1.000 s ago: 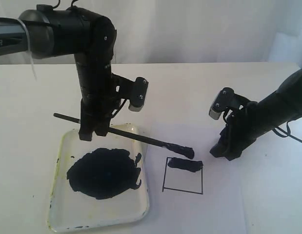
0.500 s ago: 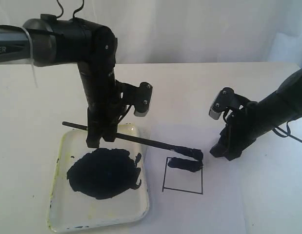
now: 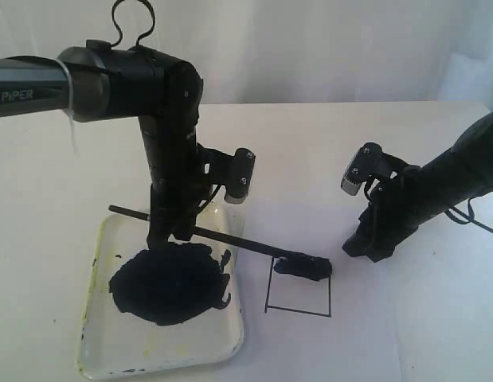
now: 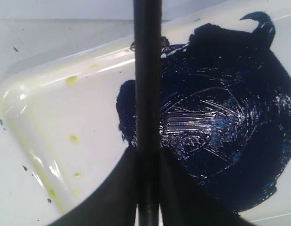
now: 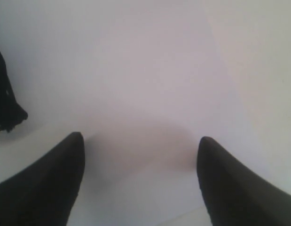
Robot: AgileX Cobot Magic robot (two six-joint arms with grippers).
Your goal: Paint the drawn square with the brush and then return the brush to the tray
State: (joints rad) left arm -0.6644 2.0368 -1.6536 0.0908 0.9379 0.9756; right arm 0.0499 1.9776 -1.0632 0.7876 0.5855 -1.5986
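The long black brush (image 3: pixel 206 234) lies nearly level above the white tray (image 3: pixel 95 318), and my left gripper (image 3: pixel 168 231) is shut on its shaft. Its paint-laden tip (image 3: pixel 306 265) rests on the top edge of the drawn square (image 3: pixel 299 298), where a dark smear sits. In the left wrist view the brush shaft (image 4: pixel 147 94) runs between the fingers (image 4: pixel 118 188) over the blue-black puddle (image 4: pixel 220 117) and the tray's stained rim (image 4: pixel 23 136). My right gripper (image 3: pixel 364 247) stands open on the paper to the right of the square, and its fingertips (image 5: pixel 70 155) hold nothing.
The tray's blue-black paint puddle (image 3: pixel 166 282) fills its middle. White paper (image 3: pixel 405 334) spreads under the square and the right arm. A white curtain hangs behind the table. A dark smear (image 5: pixel 6 103) shows at one edge of the right wrist view.
My left gripper has moved right and down with the brush. The tip has dropped from above the square onto its top edge. The right arm has not moved.
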